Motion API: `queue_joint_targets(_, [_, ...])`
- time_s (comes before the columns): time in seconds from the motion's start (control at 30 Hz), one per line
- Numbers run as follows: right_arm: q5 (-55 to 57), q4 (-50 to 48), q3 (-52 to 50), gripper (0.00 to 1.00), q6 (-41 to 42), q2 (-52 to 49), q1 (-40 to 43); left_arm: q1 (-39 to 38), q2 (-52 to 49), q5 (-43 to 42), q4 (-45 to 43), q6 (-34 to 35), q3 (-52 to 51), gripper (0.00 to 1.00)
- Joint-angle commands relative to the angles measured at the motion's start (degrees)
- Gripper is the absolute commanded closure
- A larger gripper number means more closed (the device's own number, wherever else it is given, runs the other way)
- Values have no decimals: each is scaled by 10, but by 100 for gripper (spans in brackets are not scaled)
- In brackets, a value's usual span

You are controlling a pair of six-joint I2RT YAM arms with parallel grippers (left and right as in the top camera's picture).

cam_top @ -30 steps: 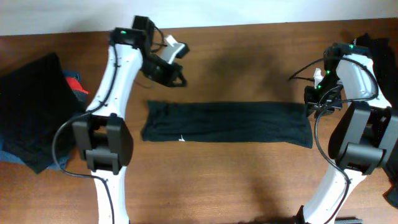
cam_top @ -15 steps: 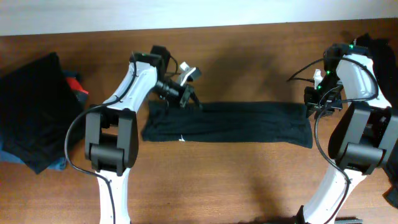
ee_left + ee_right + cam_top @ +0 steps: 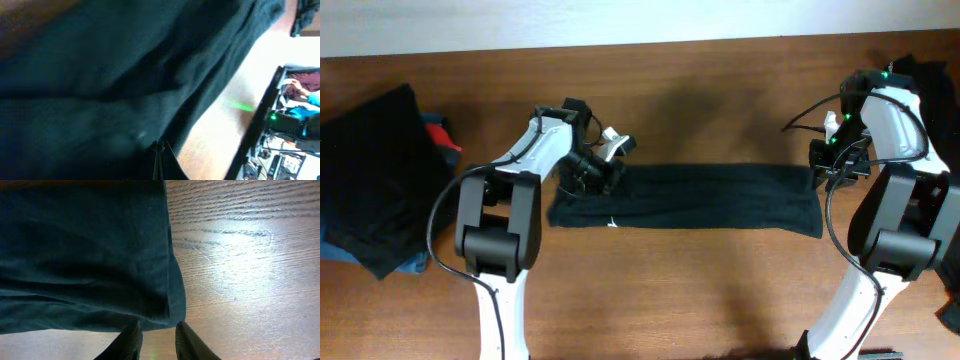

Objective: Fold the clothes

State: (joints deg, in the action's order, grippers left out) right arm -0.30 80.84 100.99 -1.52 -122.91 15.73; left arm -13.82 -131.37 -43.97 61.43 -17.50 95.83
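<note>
At garment (image 3: 720,196) ends, angled down: left pincer (image 3: 607,172) unclear, right pincer (image 3: 157,326) narrow.

- Overhead: even, moderately bright light from above; a soft shadow patch on the wooden table (image 3: 705,100); focus sharp.
- Left wrist: dim and heavily blurred; the dark garment (image 3: 100,90) shows no weave.
- Right wrist: sharp, with strong white glare on the wood grain.
</note>
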Motion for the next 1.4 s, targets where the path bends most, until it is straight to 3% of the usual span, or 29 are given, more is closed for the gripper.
queue_joint_targets(0.0, [-5, 3, 9, 72, 3, 14, 4, 24, 2, 18, -6, 4, -8, 100])
queue_joint_targets(0.63, [-5, 9, 9, 71, -1, 14, 4, 132, 3, 42, -18, 3, -65, 99])
queue_joint_targets(0.77, [-7, 12, 9, 63, -1, 14, 4, 138, 3, 42, -5, 3, -65, 91])
queue_joint_targets(0.9, [-52, 17, 5, 54, -7, 14, 4, 137, 3, 42, -6, 3, -65, 91])
queue_joint_targets(1.13, [-96, 14, -1, 53, -18, 9, 4, 137, 15, 43, -1, 3, -65, 91])
queue_joint_targets(1.37, [-97, 13, -1, 50, -27, 7, 4, 137, 93, 44, 1, 2, -60, 86])
